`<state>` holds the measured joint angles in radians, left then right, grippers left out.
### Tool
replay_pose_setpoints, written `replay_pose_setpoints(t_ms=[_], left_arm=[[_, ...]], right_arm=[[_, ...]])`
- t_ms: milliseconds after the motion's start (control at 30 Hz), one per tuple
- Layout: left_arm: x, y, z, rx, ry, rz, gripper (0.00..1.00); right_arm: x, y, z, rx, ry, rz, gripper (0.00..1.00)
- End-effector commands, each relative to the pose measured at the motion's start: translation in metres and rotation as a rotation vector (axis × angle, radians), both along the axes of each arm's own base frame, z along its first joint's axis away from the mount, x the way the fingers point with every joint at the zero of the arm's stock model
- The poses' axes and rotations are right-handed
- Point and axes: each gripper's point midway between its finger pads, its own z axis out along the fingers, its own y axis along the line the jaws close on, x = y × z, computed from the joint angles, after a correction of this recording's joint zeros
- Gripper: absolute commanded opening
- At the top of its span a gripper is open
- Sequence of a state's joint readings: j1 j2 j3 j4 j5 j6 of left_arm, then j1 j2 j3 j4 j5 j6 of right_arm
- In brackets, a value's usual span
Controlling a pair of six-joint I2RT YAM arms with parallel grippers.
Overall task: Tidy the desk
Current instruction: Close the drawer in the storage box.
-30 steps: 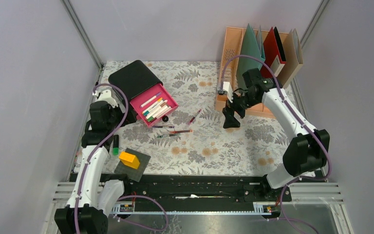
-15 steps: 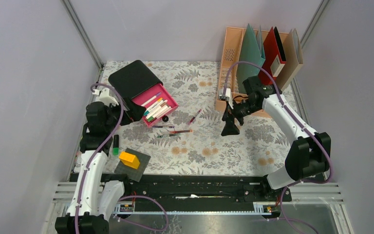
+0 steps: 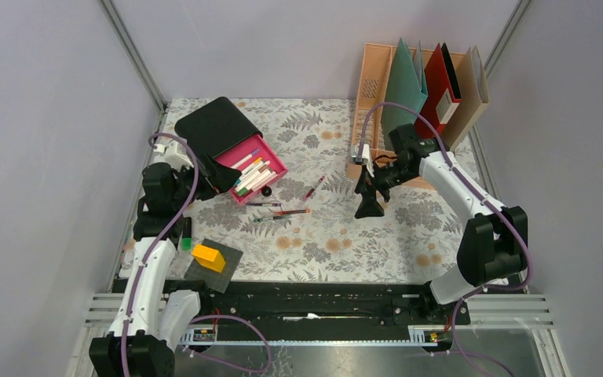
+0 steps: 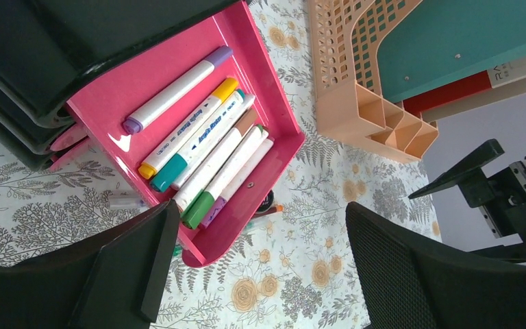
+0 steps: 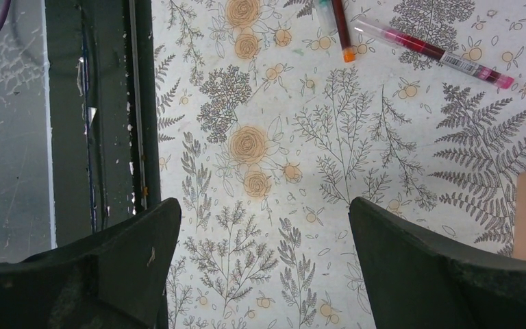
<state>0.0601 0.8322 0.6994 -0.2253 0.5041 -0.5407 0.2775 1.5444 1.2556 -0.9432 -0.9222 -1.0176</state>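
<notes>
The desk (image 3: pixel 338 236) wears a pale cloth with fern leaves and orange flowers. At its back left a black drawer box (image 3: pixel 216 126) has its pink drawer (image 4: pixel 144 89) pulled out, with several markers (image 4: pixel 205 154) inside. My left gripper (image 4: pixel 260 226) is open at the drawer's near corner, which sits just by the left finger (image 4: pixel 130 260). Four pens (image 3: pixel 283 214) lie loose mid-desk. My right gripper (image 5: pixel 264 212) is open over bare cloth, to the right of the pens, with a red pen (image 5: pixel 438 55) ahead of it.
A peach file rack (image 3: pixel 373 86) with green, red and tan folders stands at the back right, close behind the right arm. A yellow block (image 3: pixel 208 256) rests on a dark grey pad at the front left, with a small green item (image 3: pixel 186 243) beside it.
My left gripper has edged right, up to the pink drawer's corner. My right gripper has swung down and slightly left, away from the file rack.
</notes>
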Motion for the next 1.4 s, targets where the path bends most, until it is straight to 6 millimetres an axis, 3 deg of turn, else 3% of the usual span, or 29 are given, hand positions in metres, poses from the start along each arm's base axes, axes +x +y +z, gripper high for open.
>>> replay_pose_setpoints(t_ms=[0,367,800,1000,1167,1233,1367], left_arm=[[0.006,0.001,0.023,-0.010,-0.085,0.011,0.96],[-0.007,-0.015,0.020,-0.059,-0.068,-0.084,0.96],[-0.021,-0.018,0.029,0.085,-0.121,-0.199,0.96],[-0.032,-0.033,0.033,0.097,-0.162,-0.290,0.94],[-0.036,-0.050,0.031,0.140,-0.176,-0.310,0.92],[-0.038,-0.061,0.026,0.160,-0.165,-0.330,0.91],[-0.045,-0.092,0.013,0.217,-0.135,-0.393,0.89]], right_arm=[[0.002,0.006,0.002,0.051,-0.028,0.029,1.00],[0.000,0.007,0.003,0.068,-0.074,0.049,1.00],[0.007,0.023,0.029,0.114,-0.112,0.074,1.00],[0.007,0.027,0.038,0.078,-0.149,0.062,1.00],[0.020,0.030,0.050,0.052,-0.239,-0.035,1.00],[0.020,0.028,0.057,0.056,-0.277,-0.056,1.00],[0.016,0.022,0.049,0.028,-0.281,-0.061,1.00]])
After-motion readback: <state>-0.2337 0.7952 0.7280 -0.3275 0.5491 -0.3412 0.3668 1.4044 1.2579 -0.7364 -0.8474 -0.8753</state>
